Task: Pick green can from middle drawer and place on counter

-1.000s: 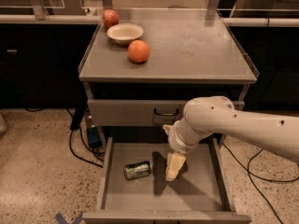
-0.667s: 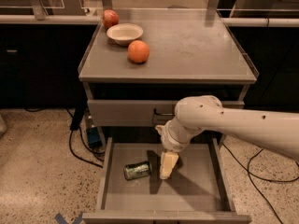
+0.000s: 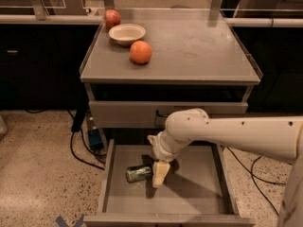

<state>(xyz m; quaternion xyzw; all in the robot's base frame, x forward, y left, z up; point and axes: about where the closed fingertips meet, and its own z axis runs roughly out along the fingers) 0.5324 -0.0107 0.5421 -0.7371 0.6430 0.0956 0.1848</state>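
The green can (image 3: 138, 173) lies on its side on the floor of the open middle drawer (image 3: 189, 197), left of centre. My gripper (image 3: 159, 174) hangs down into the drawer from the white arm, its cream fingertip right beside the can's right end. The counter (image 3: 199, 46) is the flat grey cabinet top above.
On the counter's left part sit an orange (image 3: 140, 52), a cream bowl (image 3: 126, 33) and a red apple (image 3: 112, 18). The white arm (image 3: 236, 134) crosses in front of the closed upper drawer front (image 3: 123, 113). Dark benches stand on both sides, and cables lie on the floor by the cabinet.
My gripper has moved left across the drawer and now sits right next to the can's right end. The can has not moved.
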